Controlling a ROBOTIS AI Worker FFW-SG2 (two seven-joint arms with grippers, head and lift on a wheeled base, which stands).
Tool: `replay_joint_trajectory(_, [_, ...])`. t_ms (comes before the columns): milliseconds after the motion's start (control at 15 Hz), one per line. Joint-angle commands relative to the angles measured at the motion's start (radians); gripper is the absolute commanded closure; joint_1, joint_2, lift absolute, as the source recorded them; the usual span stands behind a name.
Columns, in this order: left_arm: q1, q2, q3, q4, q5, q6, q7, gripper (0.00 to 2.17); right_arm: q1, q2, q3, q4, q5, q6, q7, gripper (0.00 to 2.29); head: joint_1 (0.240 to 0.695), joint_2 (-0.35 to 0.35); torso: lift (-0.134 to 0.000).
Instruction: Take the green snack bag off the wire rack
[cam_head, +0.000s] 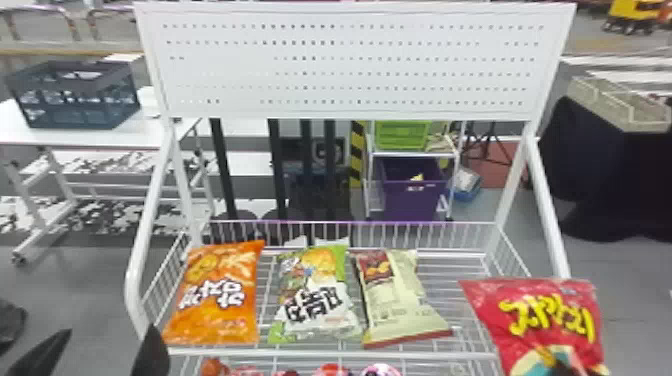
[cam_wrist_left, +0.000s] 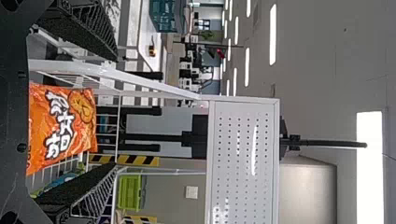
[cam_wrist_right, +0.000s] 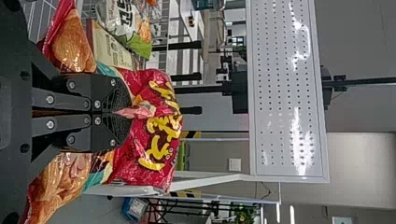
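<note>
And there's the red snack bag (cam_head: 525, 305), pinched in the right gripper (cam_head: 561, 367)! Ahead and left of that lies a cream snack bag (cam_head: 395, 300). Over at the left gripper (cam_head: 110, 340), an orange snack bag (cam_head: 215, 320) sits ahead and to its right; well beyond, a dark crate (cam_head: 80, 112) on a white table (cam_head: 30, 136)!

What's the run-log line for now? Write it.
right gripper: shut on red snack bag | left gripper: open, empty | green snack bag: on wire rack
</note>
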Motion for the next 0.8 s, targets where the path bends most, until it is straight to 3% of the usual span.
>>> replay_joint_trajectory(0, [0.002,0.0,-0.001,0.0,0.0,0.0,0.0,0.08,0.001,0.0,0.0,0.0,0.0,-0.003,0.0,2.23,0.499,0.0,0.0])
replay_joint_trajectory(533, [0.002,-0.001,-0.004,0.0,-0.005,0.0,0.0,0.08,0.001,0.0,0.0,0.001,0.0,-0.003,0.002,2.23,0.499,0.0,0.0])
replay_joint_trajectory(733, [-0.069,0.014,-0.061,0.061,-0.006,0.003,0.0,0.08,-0.001,0.0,0.003,0.004,0.0,-0.006,0.003,2.23,0.499,0.0,0.0])
